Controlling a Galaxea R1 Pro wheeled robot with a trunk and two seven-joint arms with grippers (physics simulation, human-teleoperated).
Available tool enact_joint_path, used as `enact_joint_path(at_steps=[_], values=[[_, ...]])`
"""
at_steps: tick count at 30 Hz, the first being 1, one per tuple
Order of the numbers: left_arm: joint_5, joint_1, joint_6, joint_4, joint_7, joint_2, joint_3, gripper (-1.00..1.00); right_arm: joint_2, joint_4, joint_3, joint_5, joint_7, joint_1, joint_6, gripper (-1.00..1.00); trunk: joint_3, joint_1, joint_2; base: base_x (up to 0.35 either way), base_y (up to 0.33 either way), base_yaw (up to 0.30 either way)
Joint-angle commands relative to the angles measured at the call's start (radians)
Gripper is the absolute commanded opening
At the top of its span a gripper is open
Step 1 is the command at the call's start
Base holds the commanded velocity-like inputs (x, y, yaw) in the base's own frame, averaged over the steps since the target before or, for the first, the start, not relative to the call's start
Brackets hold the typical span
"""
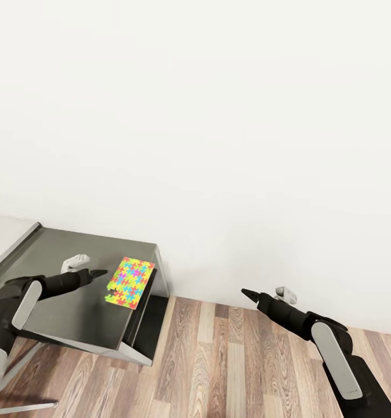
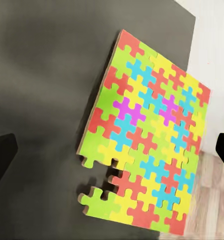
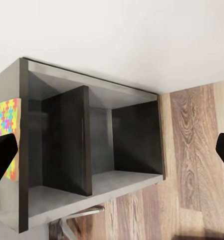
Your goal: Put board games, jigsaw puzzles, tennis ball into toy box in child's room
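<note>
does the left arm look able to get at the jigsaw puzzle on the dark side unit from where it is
Probably yes. The left tool is open and hovers just beside the jigsaw puzzle, which lies flat at the edge of the dark side unit. Nothing stands between them, though its thin flat shape may make gripping awkward.

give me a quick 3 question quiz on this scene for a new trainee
1. True or false: the jigsaw puzzle lies on the dark grey side unit, at the edge towards the wood floor.
2. Which gripper is nearer the puzzle? A) left gripper B) right gripper C) both equally near
3. Fill in: the right gripper hangs over the ____.

Key
1. True. In the left wrist view the puzzle sits at the unit's edge, and part of it looks to jut past that edge.
2. A. The left gripper points at the puzzle, just beside it, not touching.
3. floor
</note>
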Motion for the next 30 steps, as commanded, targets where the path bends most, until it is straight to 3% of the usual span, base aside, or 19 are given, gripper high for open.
enact_joint_path(at_steps=[1,6,11,30], values=[[0.000,0.000,0.008,-0.001,-0.024,0.004,0.002,1.00,0.000,0.000,-0.002,0.005,0.006,-0.001,0.006,1.00,0.000,0.001,-0.001,0.000,0.000,-0.065],[-0.006,0.001,0.012,-0.002,-0.177,0.030,0.003,1.00,0.000,0.000,-0.002,0.005,0.007,0.000,0.005,1.00,0.008,0.001,-0.001,0.000,0.000,-0.069],[-0.009,0.001,0.013,0.000,-0.276,0.041,0.004,1.00,0.000,0.000,-0.002,0.004,0.007,0.001,-0.002,1.00,0.016,0.001,-0.001,0.000,0.025,-0.076],[-0.007,0.001,0.012,0.001,-0.314,0.052,0.003,1.00,0.000,0.012,-0.003,0.006,0.056,0.001,-0.033,1.00,0.043,0.001,-0.001,0.046,0.230,-0.168]])
